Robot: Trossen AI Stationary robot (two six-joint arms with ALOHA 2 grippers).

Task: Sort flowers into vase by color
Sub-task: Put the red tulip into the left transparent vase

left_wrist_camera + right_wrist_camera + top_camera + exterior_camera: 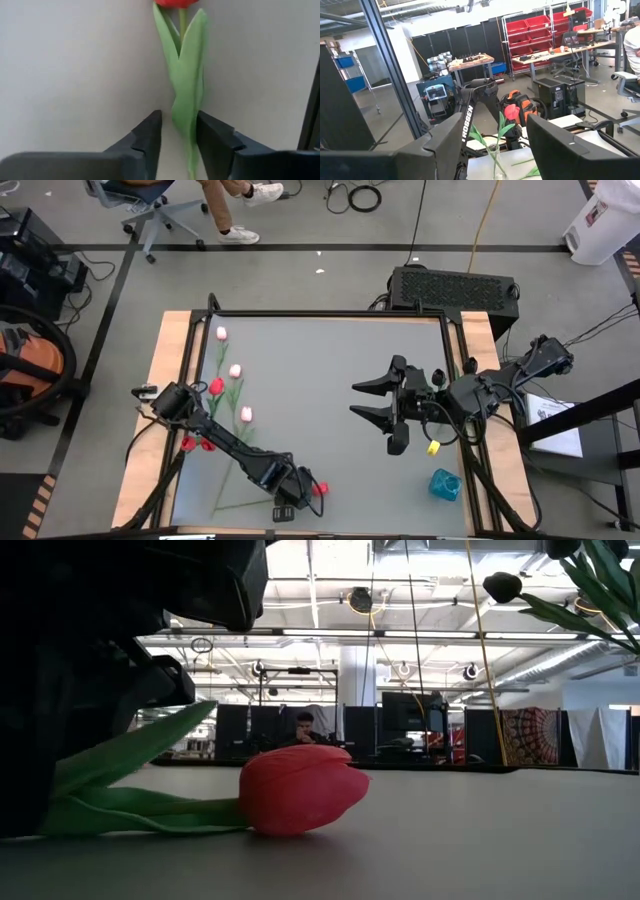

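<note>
Left end effector (pixel 179 137) straddling red tulip (pixel 184 85)

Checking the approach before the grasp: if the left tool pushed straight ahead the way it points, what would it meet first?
Probably the red tulip: its stem and leaves already lie between the left tool fingers, the red head off to one side.

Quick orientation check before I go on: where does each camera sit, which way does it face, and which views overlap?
High: overhead, straight down on the table; both arms.
Low: table height, facing the room; red tulip close, dark arm at the picture's left.
Left wrist: down past the left hand, fingers either side of that tulip's stem.
Right wrist: raised, facing the room past the right hand.
Shared: high, low and left wrist show the red tulip.
</note>
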